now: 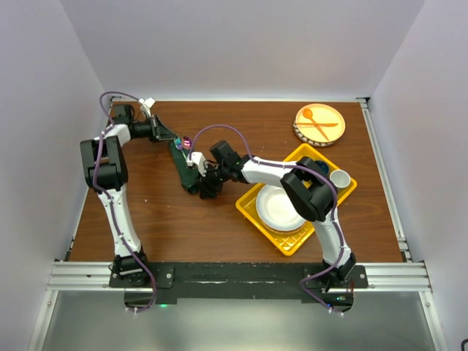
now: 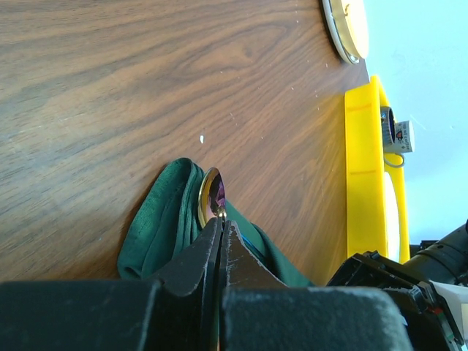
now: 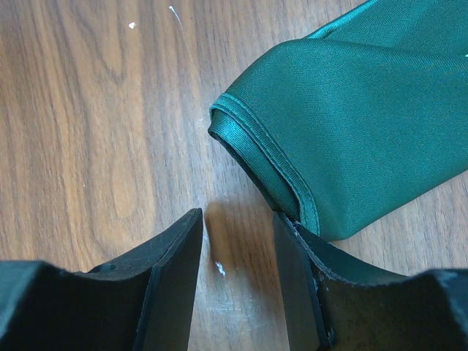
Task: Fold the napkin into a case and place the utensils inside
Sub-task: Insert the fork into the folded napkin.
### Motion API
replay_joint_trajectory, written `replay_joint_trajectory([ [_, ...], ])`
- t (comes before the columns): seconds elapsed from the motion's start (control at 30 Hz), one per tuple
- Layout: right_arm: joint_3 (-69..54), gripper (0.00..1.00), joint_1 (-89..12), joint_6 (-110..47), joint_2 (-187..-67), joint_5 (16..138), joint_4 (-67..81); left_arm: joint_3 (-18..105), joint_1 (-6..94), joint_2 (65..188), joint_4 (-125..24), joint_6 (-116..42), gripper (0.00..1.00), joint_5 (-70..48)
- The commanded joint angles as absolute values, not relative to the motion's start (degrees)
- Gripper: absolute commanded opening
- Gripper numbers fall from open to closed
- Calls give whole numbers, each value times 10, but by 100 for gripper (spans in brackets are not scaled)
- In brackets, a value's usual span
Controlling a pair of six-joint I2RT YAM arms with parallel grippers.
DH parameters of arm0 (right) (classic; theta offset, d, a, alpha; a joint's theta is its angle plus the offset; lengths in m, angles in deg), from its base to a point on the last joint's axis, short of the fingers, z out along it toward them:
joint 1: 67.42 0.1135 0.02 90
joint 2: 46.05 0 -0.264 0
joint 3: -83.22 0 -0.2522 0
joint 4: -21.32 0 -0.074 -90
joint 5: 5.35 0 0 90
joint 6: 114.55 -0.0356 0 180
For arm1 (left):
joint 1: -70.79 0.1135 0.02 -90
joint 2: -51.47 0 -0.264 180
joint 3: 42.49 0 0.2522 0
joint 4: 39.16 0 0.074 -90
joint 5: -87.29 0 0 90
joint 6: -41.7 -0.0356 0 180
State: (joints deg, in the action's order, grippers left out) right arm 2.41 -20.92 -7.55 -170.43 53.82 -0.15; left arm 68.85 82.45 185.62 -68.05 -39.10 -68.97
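The napkin [image 1: 187,170] lies folded into a narrow dark green strip, the case, left of the table's middle. In the left wrist view the iridescent spoon [image 2: 213,196] shows its purple bowl beside the cloth folds [image 2: 157,223]. My left gripper [image 2: 221,219] is shut at the fork's tines, over the strip's far end [image 1: 179,140]. My right gripper [image 3: 238,223] stands open at the strip's near end [image 1: 207,190], with bare wood between the fingers. Its right finger [image 3: 307,263] sits against the hemmed corner of the napkin [image 3: 351,110]. The fork shows beside the spoon.
A yellow tray [image 1: 248,214] at right holds a white plate [image 1: 278,207] and a white cup [image 1: 338,177]. At the back right, a woven plate [image 1: 319,124] carries an orange spoon and fork. The left wrist view shows the tray's wall [image 2: 362,168] beyond the cloth.
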Motion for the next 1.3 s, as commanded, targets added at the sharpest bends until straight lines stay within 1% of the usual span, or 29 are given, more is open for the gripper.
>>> replay_joint_trajectory([
  [0.0, 43, 48, -207, -59, -1718, 556, 6, 679, 817, 1860, -697, -422, 0, -693],
  [0.1, 44, 48, -207, -58, -1718, 556, 4, 676, 817, 1859, -705, -433, 1, -683],
  [0.2, 45, 48, -207, -57, -1717, 556, 3, 677, 817, 1854, -712, -442, 8, -670],
  [0.27, 47, 49, -207, -57, -1716, 556, 0, 678, 816, 1849, -720, -455, 17, -659],
  [0.3, 48, 49, -207, -57, -1716, 556, -1, 679, 815, 1846, -723, -460, 25, -653],
  [0.37, 48, 49, -208, -55, -1716, 555, -3, 679, 815, 1832, -729, -477, 31, -635],
  [0.4, 48, 49, -207, -54, -1715, 555, -2, 679, 813, 1827, -729, -480, 36, -629],
  [0.53, 48, 51, -207, -54, -1714, 556, -3, 664, 806, 1781, -737, -529, 47, -585],
  [0.6, 48, 51, -207, -56, -1714, 557, -2, 652, 800, 1764, -735, -546, 55, -569],
  [0.67, 48, 53, -207, -58, -1712, 559, -2, 645, 795, 1738, -736, -573, 59, -534],
  [0.7, 48, 53, -207, -59, -1711, 562, -2, 638, 789, 1730, -735, -584, 66, -524],
  [0.77, 43, 54, -207, -59, -1706, 563, -2, 631, 781, 1706, -733, -609, 69, -484],
  [0.8, 42, 54, -207, -59, -1705, 565, -2, 627, 775, 1691, -736, -620, 74, -475],
  [0.87, 36, 54, -207, -59, -1700, 567, -1, 615, 766, 1677, -736, -638, 75, -444],
  [0.97, 31, 54, -207, -62, -1695, 568, 1, 602, 765, 1657, -730, -646, 75, -417],
  [1.03, 29, 54, -207, -64, -1694, 568, 5, 605, 766, 1655, -737, -656, 72, -405],
  [1.07, 27, 54, -207, -69, -1693, 568, 6, 603, 766, 1654, -734, -660, 65, -404],
  [1.13, 26, 54, -207, -72, -1693, 567, 9, 613, 766, 1659, -736, -674, 56, -397],
  [1.17, 25, 54, -207, -76, -1693, 567, 10, 630, 769, 1664, -739, -679, 44, -397],
  [1.23, 25, 53, -207, -83, -1692, 568, 12, 650, 769, 1680, -751, -694, 32, -381],
  [1.27, 25, 53, -207, -85, -1693, 569, 13, 665, 769, 1685, -753, -700, 23, -372],
])
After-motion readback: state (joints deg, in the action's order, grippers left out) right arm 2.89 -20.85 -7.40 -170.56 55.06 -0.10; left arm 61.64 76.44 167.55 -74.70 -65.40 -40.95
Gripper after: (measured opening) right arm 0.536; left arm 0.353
